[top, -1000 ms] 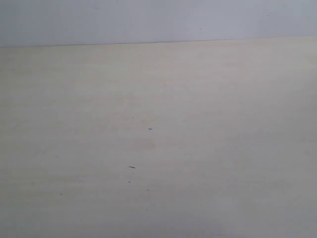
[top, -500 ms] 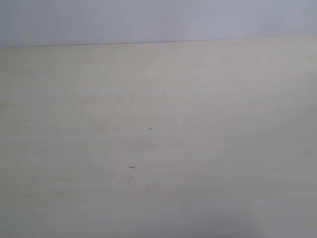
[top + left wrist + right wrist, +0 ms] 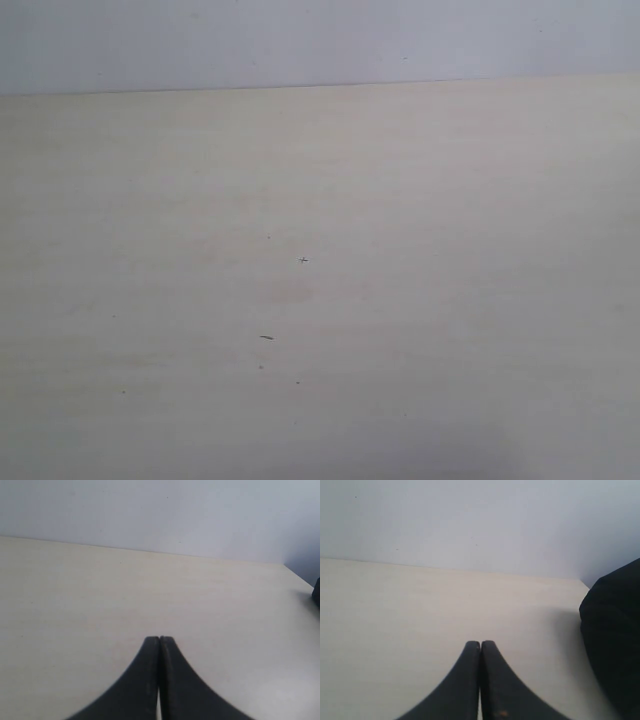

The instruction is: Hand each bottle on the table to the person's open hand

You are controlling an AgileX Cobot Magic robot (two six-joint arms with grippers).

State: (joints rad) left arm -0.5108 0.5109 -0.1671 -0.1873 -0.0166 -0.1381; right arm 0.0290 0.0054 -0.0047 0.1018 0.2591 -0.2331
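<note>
Left claw [image 3: 159,639], right claw [image 3: 480,643]: closed, empty.

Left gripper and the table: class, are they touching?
Not touching. The left wrist view shows the left gripper shut in front of the table, held well clear above it.

I see right gripper [image 3: 480,647], jaws pressed together | pale table [image 3: 395,610] beneath, grey wall [image 3: 470,520] behind | black bulk [image 3: 612,640] at frame edge
</note>
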